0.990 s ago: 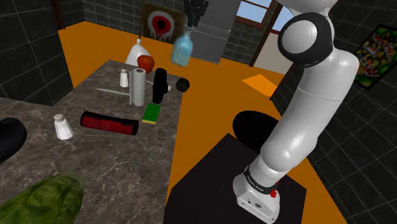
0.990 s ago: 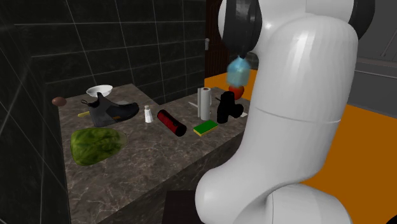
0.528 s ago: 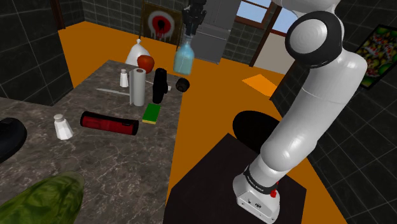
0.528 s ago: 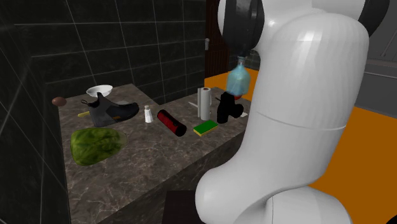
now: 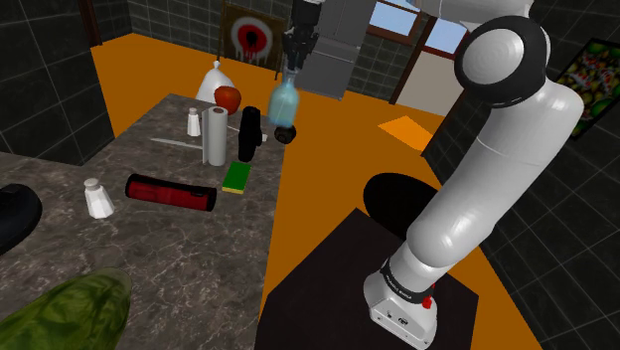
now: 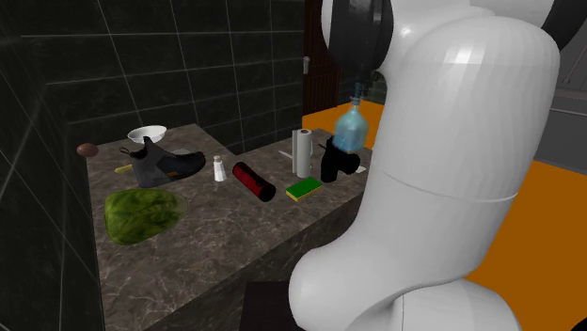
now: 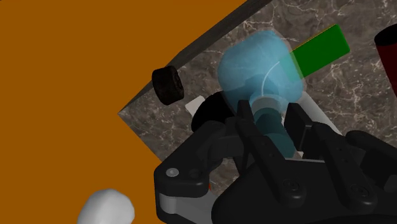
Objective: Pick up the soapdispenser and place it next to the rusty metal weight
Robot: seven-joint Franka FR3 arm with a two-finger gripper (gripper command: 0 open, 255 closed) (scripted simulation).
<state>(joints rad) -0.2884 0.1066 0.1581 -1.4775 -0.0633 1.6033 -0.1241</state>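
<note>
Soap dispenser (image 7: 259,69), one, between two fingers (image 7: 294,121)

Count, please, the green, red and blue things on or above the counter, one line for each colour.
Green: 2, the leafy lump and the flat sponge
Red: 2, the cylinder and the round thing
Blue: 1, the soap dispenser
Total: 5
</note>
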